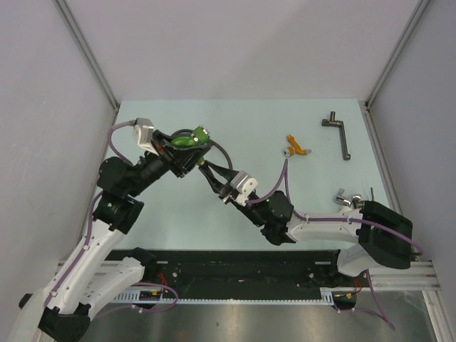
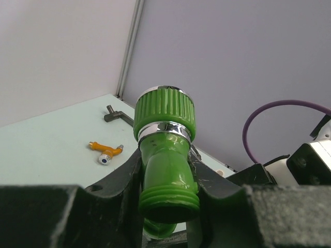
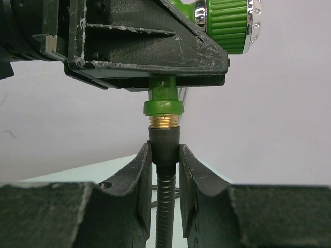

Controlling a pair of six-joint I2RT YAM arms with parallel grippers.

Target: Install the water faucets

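My left gripper is shut on the green faucet and holds it above the table; in the left wrist view the faucet fills the gap between the jaws. My right gripper is shut on the black end fitting of the hose, just below the faucet's green threaded inlet. A brass thread shows between them. The hose loops behind the left gripper. The orange faucet lies loose on the table to the right, but on the left in the left wrist view.
A dark grey T-shaped metal handle lies at the back right of the table. A silver tap fitting lies by the right arm's base. Grey walls enclose the pale green table on three sides.
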